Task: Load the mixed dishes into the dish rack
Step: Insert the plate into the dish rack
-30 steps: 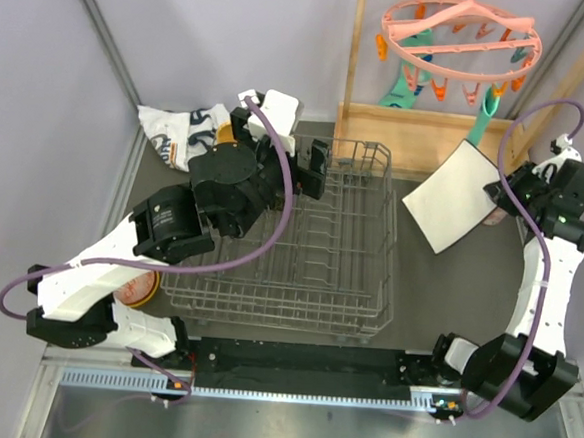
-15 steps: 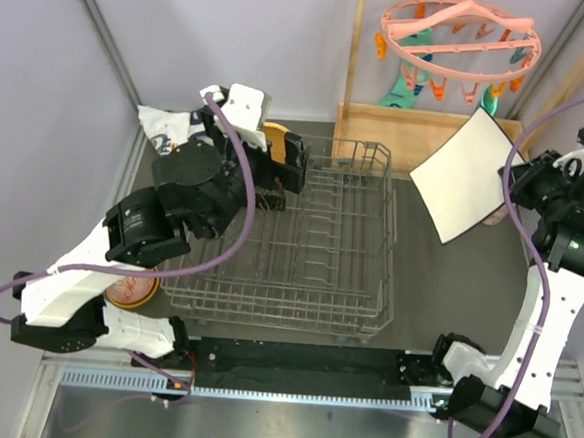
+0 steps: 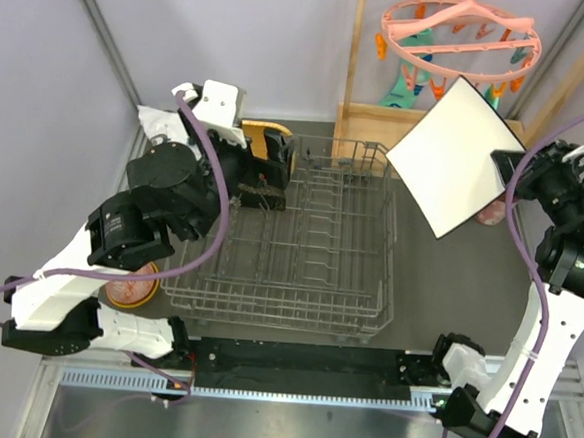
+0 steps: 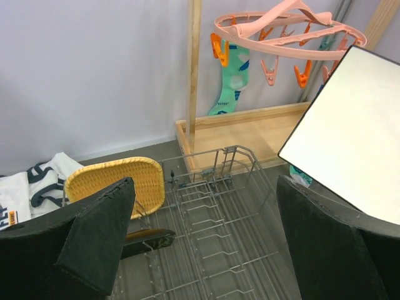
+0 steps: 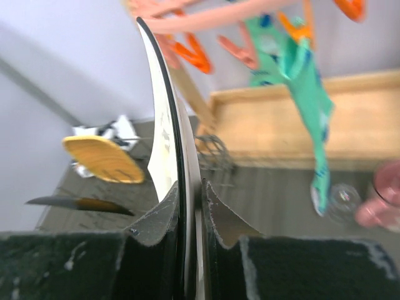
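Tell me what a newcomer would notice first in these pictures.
The big pale square plate, pinched at its edge by the right gripper and held tilted in the air near the far right corner of the grey dish rack. Next, the yellow plate at the rack's far left corner, and the pink peg hanger hanging behind.

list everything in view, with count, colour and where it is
dish rack: 1, grey wire, table centre
yellow plate: 1, yellow, at rack's far left corner
dark plate: 1, black, edge-on, by yellow plate
pale plate: 1, white, held aloft
pink cup: 1, pink, right of rack
clear glass: 1, clear, beside cup
orange bowl: 1, orange, left of rack
cloth: 1, white, dark print, far left
peg hanger: 1, pink, hanging
socks: 2, teal, on hanger
wooden tray: 1, light wood, behind rack
left pincer: 1, black, open
right pincer: 1, black, gripping pale plate
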`<state>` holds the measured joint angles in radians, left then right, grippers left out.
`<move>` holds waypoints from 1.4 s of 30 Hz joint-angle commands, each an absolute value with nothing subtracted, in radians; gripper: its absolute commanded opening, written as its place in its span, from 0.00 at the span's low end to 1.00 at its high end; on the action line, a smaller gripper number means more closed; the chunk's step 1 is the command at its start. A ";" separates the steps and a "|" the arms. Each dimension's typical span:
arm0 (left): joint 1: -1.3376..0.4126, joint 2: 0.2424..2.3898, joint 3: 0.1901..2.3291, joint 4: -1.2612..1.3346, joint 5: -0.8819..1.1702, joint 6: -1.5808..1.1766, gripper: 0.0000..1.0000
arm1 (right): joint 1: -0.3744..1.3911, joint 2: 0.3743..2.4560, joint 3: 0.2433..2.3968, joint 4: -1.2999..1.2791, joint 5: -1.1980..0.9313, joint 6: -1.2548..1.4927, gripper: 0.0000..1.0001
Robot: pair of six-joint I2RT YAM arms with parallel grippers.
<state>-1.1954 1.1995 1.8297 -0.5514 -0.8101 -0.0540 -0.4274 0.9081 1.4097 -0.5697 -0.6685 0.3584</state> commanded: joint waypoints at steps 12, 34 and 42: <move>-1.192 1.134 1.888 -0.563 -0.876 -0.106 0.99 | -0.116 0.914 1.511 0.017 -0.916 0.504 0.00; -1.192 1.080 1.876 -0.595 -0.910 -0.146 0.99 | 0.491 1.255 1.569 -0.141 -0.407 0.160 0.00; -1.192 1.072 1.850 -0.578 -0.914 -0.140 0.99 | 0.690 1.279 1.569 -0.091 -0.220 0.058 0.00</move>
<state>-1.1927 1.0817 1.8603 -0.6056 -0.9031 -0.1345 0.5785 1.3048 1.5181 -0.3065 -0.3195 0.1032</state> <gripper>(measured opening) 0.987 0.078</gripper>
